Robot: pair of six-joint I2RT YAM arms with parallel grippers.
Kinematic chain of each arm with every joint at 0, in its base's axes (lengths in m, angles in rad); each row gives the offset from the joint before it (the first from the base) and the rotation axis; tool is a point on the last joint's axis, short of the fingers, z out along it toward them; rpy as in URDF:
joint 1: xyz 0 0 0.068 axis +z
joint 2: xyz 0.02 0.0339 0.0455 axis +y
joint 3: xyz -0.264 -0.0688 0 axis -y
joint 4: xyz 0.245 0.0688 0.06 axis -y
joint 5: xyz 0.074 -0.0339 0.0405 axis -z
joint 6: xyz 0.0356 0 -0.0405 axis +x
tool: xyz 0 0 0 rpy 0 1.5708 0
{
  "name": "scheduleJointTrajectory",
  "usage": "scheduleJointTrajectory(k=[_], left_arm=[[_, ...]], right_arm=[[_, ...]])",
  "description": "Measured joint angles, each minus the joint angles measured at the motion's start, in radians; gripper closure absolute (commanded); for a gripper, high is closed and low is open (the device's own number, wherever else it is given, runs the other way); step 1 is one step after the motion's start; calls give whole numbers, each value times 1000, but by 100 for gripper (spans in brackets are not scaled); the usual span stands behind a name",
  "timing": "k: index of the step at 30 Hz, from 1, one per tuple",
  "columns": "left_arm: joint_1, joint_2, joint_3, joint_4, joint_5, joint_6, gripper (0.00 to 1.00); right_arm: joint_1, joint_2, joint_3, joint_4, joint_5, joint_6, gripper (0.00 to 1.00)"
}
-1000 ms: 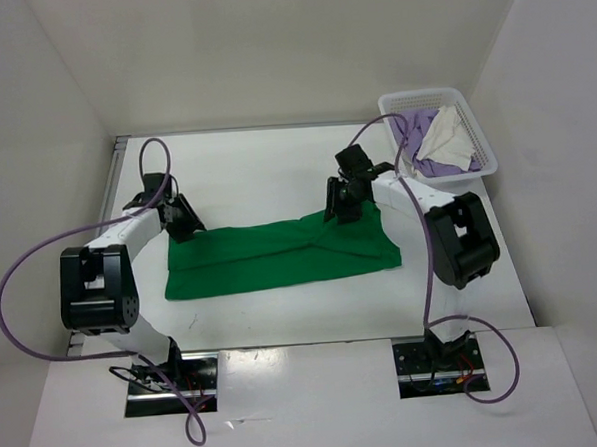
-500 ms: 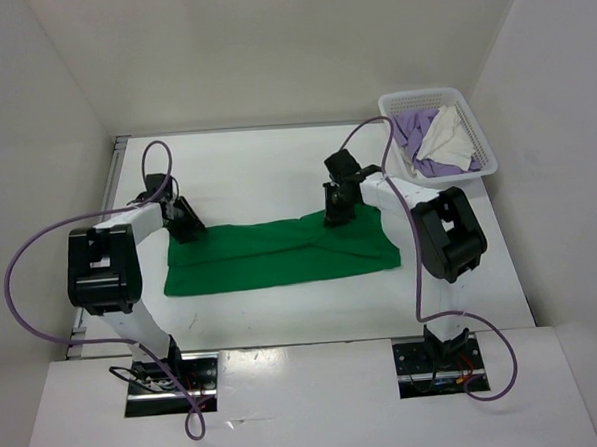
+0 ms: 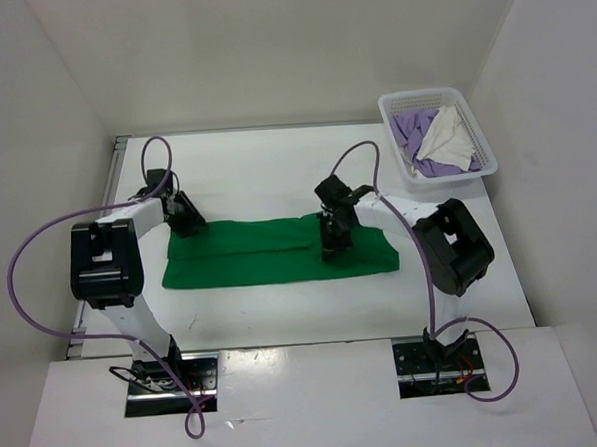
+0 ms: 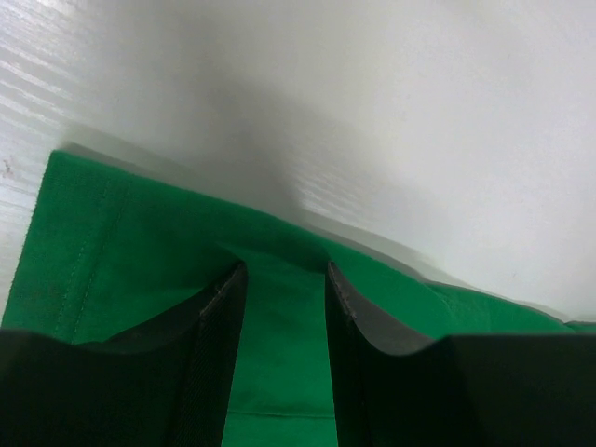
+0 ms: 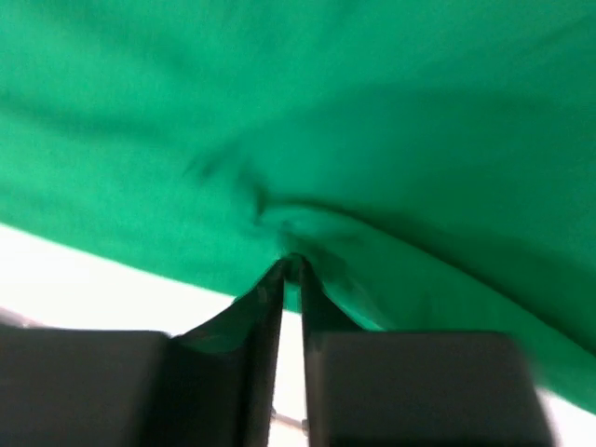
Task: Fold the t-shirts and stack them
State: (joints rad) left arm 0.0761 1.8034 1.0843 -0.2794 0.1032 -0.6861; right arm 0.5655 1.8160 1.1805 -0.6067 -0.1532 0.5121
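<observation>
The bright green t-shirt [image 3: 260,254] lies across the table as a long folded strip. My left gripper [image 3: 190,225] rests at its far left corner. In the left wrist view that gripper [image 4: 284,270] has its jaws apart, with green cloth [image 4: 140,242] lying between and under them. My right gripper [image 3: 330,250] is down on the strip right of its middle. In the right wrist view that gripper [image 5: 291,264] is nearly closed, pinching a pucker of green cloth [image 5: 372,121] at its tips. The lavender t-shirt [image 3: 411,132] and the cream-white t-shirt [image 3: 449,140] lie crumpled in the basket.
A white mesh basket [image 3: 487,154] stands at the table's far right corner, against the right wall. White walls enclose the table on the left, back and right. Purple cables loop above both arms.
My right gripper has moved from the shirt's far edge toward the near side and closed on the cloth. The shirt still lies in a strip. The left gripper has barely moved.
</observation>
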Motion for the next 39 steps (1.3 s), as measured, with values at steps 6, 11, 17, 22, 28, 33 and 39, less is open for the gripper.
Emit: scheduleJointTrajectory(k=[6, 11, 17, 22, 28, 33, 39], left_arm=[[0, 6, 13, -4, -1, 0, 53], [0, 4, 14, -7, 0, 0, 53], [0, -48, 6, -15, 3, 0, 53], [0, -105, -27, -11, 8, 1, 53], [0, -107, -81, -9, 31, 0, 53], [-1, -113, -91, -11, 34, 0, 53], [-1, -130, -92, -6, 38, 0, 53]], right_arm=[[79, -21, -21, -40, -81, 31, 60], [63, -62, 51, -97, -95, 24, 60], [8, -94, 77, -93, -48, 14, 75], [21, -77, 70, -93, -38, 2, 62], [43, -35, 48, -86, -16, -14, 56], [48, 22, 48, -80, 5, -16, 56], [54, 53, 48, -77, 29, -17, 57]])
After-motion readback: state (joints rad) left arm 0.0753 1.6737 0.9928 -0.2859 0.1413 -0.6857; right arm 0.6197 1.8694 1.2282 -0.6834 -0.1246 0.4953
